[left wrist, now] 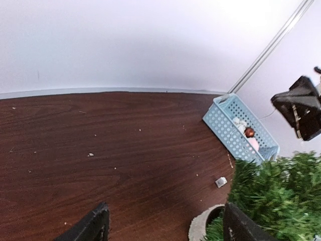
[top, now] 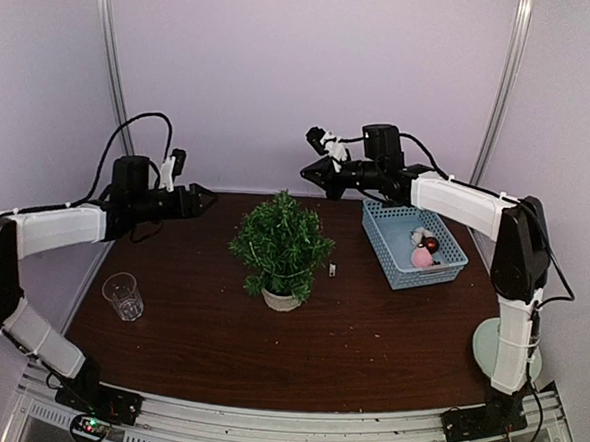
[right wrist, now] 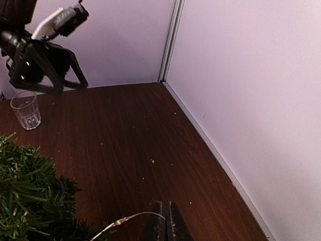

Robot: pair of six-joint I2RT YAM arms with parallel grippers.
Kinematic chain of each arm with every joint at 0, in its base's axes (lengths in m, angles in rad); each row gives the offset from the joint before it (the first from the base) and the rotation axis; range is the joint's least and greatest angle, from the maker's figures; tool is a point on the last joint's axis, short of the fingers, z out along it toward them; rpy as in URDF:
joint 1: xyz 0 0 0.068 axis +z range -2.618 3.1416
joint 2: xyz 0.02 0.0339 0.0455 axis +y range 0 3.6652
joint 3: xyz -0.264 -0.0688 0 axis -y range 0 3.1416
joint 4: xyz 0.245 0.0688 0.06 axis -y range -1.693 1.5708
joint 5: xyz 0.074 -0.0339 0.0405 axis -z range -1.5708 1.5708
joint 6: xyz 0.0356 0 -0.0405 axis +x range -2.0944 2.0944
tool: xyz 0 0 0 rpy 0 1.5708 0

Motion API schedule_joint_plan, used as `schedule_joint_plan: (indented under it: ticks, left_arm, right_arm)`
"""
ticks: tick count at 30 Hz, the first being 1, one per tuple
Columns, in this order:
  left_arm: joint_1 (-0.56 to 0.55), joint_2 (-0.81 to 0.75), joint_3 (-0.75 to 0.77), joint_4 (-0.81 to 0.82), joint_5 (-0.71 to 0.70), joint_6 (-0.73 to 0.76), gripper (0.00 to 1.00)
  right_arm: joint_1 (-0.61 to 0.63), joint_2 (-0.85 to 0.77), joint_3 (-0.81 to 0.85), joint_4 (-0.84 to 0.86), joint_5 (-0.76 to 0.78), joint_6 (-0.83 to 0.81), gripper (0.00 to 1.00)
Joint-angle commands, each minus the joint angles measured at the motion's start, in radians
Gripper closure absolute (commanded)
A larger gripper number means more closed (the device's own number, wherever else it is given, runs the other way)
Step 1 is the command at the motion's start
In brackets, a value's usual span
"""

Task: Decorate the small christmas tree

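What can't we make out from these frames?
1. Top view: ornaments in the basket too small; left wrist view: basket wall partly hides them.
2. Both those views: white scrap beside the small christmas tree too small.
3. Right wrist view: thin wire at the right hand runs off the bottom edge.

One tree [top: 281, 242], basket [top: 432, 275], glass [top: 122, 296]; three-ish baubles [top: 422, 256]

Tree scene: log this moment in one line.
left pincer open, empty | right pincer shut on wire | tree upright | baubles in basket
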State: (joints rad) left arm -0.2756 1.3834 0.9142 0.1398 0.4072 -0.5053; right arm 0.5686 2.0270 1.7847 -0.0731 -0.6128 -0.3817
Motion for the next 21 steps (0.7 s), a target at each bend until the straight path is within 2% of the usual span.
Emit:
schedule_joint_plan:
  ticks: [1,5,9,12,14,19,21]
  left_arm:
    - [0.003,0.216,0.058,0.243,0.168,0.149,0.23]
    - [0.003,0.427,0.081,0.566,0.345,0.124,0.25]
    - [0.0,0.667,0.228,0.774,0.493,-0.018,0.25]
    - [-0.019,0.79,0.312,0.909,0.527,-0.088,0.25]
    - [-0.046,0.839,0.364,0.915,0.532,-0.088,0.25]
    - [-0.118,0.892,0.462,0.803,0.546,0.009,0.24]
    - [-0.136,0.919,0.486,0.817,0.547,0.012,0.24]
  right_arm:
    - [-0.007,0.051,0.077,0.056,-0.149,0.057,1.0]
    - [-0.006,0.088,0.116,0.07,-0.209,0.087,1.0]
    - [-0.003,0.116,0.144,0.07,-0.247,0.106,1.0]
    - [0.0,0.13,0.155,0.097,-0.256,0.116,1.0]
    - [0.003,0.137,0.16,0.104,-0.259,0.122,1.0]
    - [0.008,0.159,0.181,0.115,-0.269,0.14,1.0]
    - [0.01,0.167,0.185,0.117,-0.271,0.144,1.0]
